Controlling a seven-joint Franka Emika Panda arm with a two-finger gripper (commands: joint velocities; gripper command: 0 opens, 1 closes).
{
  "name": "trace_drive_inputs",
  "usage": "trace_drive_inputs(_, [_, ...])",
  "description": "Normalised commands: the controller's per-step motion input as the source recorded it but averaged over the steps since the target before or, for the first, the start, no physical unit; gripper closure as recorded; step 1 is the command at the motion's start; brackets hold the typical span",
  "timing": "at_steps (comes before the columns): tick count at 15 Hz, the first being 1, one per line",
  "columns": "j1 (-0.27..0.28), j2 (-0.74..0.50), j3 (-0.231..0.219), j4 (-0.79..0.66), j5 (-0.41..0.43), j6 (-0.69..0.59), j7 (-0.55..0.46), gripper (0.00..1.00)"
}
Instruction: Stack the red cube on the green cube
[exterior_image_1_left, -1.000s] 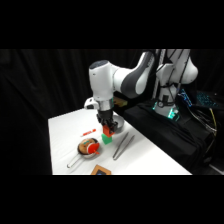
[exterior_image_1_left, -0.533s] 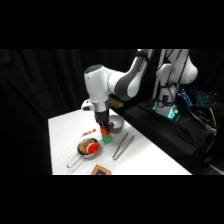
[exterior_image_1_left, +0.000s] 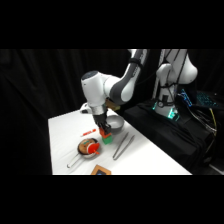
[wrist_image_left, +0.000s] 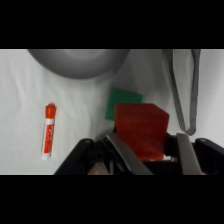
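As the arm reached down from the upper right, the side view showed these things:
Arm: the white arm bent over the middle of the white table (exterior_image_1_left: 65, 135), and its gripper (exterior_image_1_left: 104, 129) pointed down.
Red cube: the red cube (exterior_image_1_left: 105, 132) sat between the fingers, a small orange-red spot under the dark fingers.
Green cube: the green cube (exterior_image_1_left: 108, 138) stood on the table directly under the red cube; it could not be told from this view whether the two touched.
Bowl: the grey bowl (exterior_image_1_left: 116, 123) stood just behind the gripper.
Red stick: a thin red stick (exterior_image_1_left: 89, 132) lay on the table, left of the cubes.
Round object: a red-and-tan ball-like object (exterior_image_1_left: 91, 147) rested in a small strainer-like dish (exterior_image_1_left: 82, 149) with a handle, near the front of the cubes.
Tongs: metal tongs (exterior_image_1_left: 121, 145) lay on the table at the right of the cubes.
Flat item: a dark flat item (exterior_image_1_left: 101, 170) lay at the front edge of the table.

Wrist view:
Jaws: the two fingers (wrist_image_left: 125, 155) were pinching the red cube (wrist_image_left: 141, 130) from both sides.
Green cube: the green cube (wrist_image_left: 119, 100) showed behind and partly under the red cube, only its upper left part visible.
Bowl: the grey bowl (wrist_image_left: 80, 62) filled the top of the picture, near the green cube but apart from it.
Red stick: the red stick (wrist_image_left: 48, 131) lay at the left, well apart from the cubes.
Tongs: the tongs (wrist_image_left: 184, 90) lay at the right, beside the red cube.
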Motion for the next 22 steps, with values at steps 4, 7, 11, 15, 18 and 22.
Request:
trace_drive_inputs(4, [-0.048, 0.05, -0.003, 0.06, 0.170, 0.01, -0.11, 0.72])
trace_drive_inputs(7, [-0.040, 0.04, 0.013, 0.04, 0.175, 0.06, -0.12, 0.72])
trace_drive_inputs(11, [-0.005, 0.01, 0.002, 0.02, 0.116, 0.09, -0.07, 0.14])
trace_drive_inputs(15, [0.031, -0.08, -0.017, -0.05, 0.058, 0.06, -0.03, 0.00])
trace_drive_inputs(18, [0.065, -0.17, -0.043, -0.10, -0.010, 0.02, 0.02, 0.00])
trace_drive_inputs(22, [0.088, -0.30, -0.067, -0.15, -0.079, -0.11, 0.04, 0.00])
